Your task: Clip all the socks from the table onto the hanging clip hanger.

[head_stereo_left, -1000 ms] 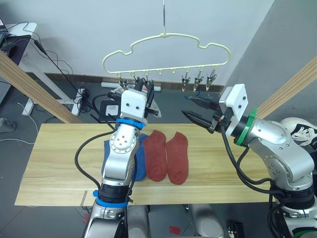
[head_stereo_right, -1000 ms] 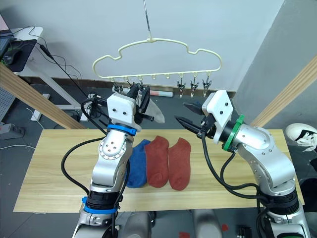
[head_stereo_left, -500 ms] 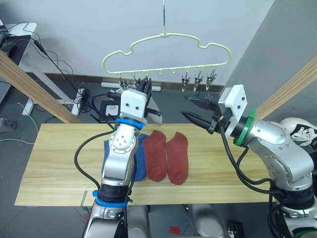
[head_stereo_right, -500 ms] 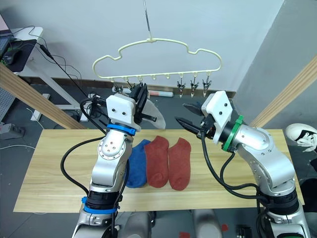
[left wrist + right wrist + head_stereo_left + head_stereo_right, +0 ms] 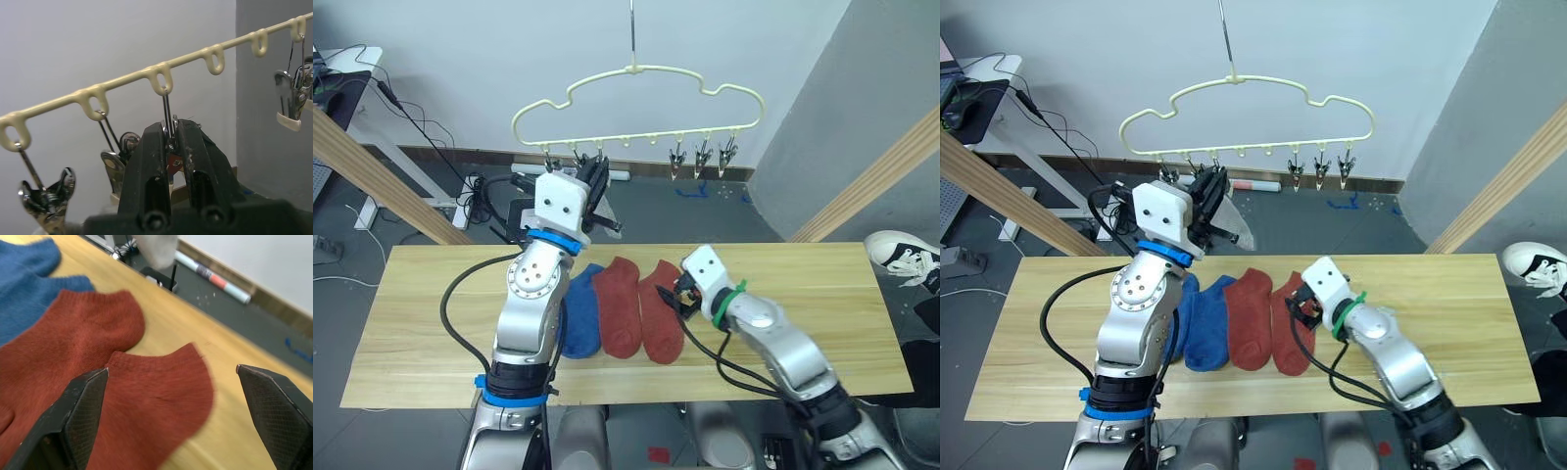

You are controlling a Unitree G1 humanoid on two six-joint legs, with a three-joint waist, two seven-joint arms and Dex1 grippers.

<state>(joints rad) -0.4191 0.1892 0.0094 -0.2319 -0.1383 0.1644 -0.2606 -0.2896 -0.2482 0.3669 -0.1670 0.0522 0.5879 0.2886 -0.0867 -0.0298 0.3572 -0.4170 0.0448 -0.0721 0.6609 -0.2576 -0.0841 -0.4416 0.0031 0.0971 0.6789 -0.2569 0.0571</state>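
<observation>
L gripper [image 5: 169,139] raised, fingers pinched; R gripper [image 5: 173,382] low, spread.

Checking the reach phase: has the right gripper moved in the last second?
Yes. The right gripper dropped from near the clip hanger to the rust red sock on the table, jaws open.

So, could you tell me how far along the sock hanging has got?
Done: a light grey sock hangs from the clip hanger. In hand: the left pincer is shut on a small metal clip of the pale yellow clip hanger, with the light grey sock beside it; the open right pincer hovers over a rust red sock. Left: that one, another rust red sock and two blue socks on the light wood table.
</observation>
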